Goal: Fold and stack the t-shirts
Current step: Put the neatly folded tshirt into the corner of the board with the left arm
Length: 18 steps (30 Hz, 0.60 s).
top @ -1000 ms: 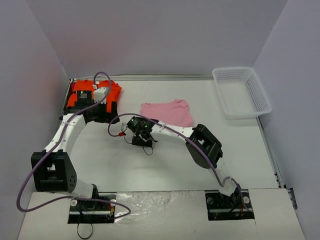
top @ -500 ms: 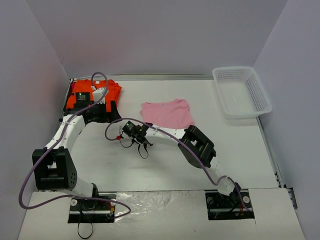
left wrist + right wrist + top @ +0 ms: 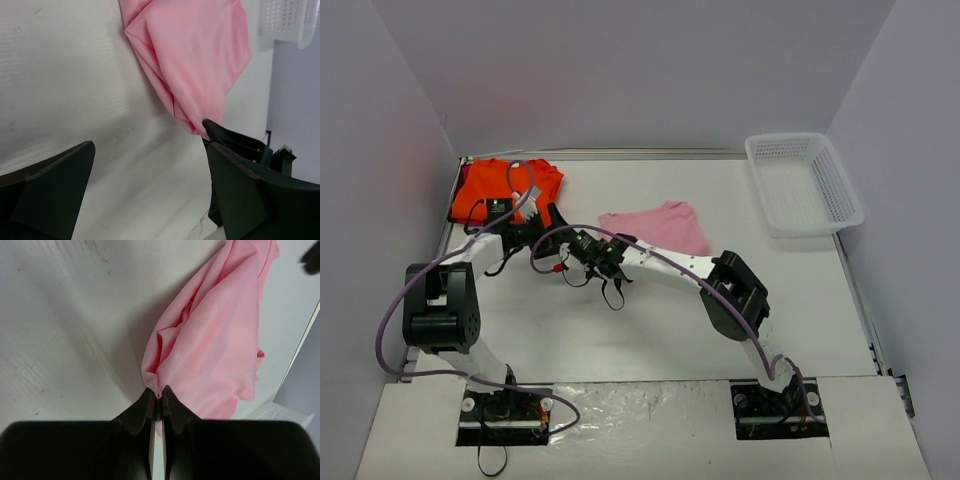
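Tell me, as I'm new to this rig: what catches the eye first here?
The bright orange t-shirt lying in the far left corner of the table stands out most. Mid-table lies the pink t-shirt, one edge pinched in the shut right gripper, with the left gripper open beside it. A white mesh basket sits at the far right.

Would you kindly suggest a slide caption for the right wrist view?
Jaws shut on a pinched fold of the pink t-shirt, with the white table beneath.
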Motion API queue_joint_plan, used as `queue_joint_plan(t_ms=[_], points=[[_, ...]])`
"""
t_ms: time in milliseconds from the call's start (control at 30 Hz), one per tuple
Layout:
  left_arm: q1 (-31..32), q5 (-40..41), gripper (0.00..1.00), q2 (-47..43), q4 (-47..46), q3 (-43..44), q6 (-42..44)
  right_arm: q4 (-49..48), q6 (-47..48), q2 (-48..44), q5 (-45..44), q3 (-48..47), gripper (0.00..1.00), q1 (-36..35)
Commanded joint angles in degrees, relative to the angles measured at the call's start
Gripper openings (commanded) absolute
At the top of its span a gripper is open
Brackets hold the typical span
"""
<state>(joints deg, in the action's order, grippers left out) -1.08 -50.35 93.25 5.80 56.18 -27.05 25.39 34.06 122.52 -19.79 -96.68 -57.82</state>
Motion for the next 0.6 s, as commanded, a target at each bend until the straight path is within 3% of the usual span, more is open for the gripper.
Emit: queue_joint_plan(t_ms=[0, 200, 333, 567], points=[[2.03, -5.11, 0.94, 3.24, -12.47, -0.73, -12.47, 2.21, -0.4, -4.04, -0.42, -2.63, 0.0, 0.43], [4.94, -6.69, 0.94, 12.38, -21.17, 0.59, -24.09, 3.35, -0.31, -2.11, -0.42, -4.3, 0.0, 0.61], [8.54, -5.29, 0.94, 16.69, -24.6, 0.59, -27.26, 4.14, -0.4, -1.49, 0.1, -5.0, 0.0, 0.78], [9.25, -3.35, 0.94, 23.11, -35.5, -0.2, -37.54, 4.85, -0.4, -0.97, -0.33, -5.35, 0.0, 0.87]])
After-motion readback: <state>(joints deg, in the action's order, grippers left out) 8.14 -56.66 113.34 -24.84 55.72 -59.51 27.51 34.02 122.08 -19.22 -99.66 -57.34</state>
